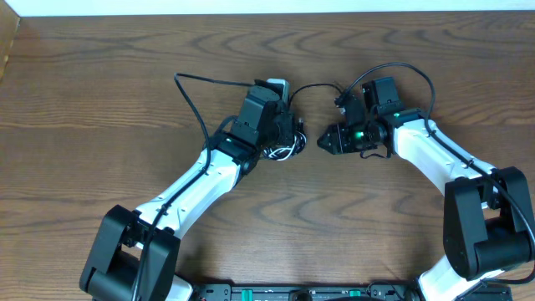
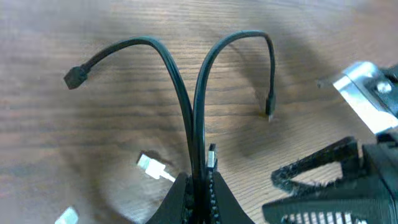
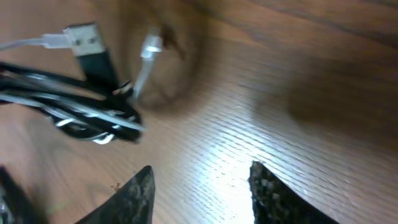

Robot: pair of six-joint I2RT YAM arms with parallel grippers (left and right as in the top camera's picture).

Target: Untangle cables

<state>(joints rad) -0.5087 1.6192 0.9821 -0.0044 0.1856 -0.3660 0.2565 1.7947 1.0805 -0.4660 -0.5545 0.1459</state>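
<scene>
Your left jaws, at the bottom centre of the left wrist view, are clamped tight on a doubled length of the black cable (image 2: pixel 196 140), whose two ends arch away to the upper left and right. Two white cable (image 2: pixel 151 167) plugs show at lower left. Your right jaws stand parted, gripping nothing, with the tangle at the upper left of their view

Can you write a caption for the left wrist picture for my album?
Left gripper pinches a thin black cable, its two ends arching over the wooden table.
</scene>
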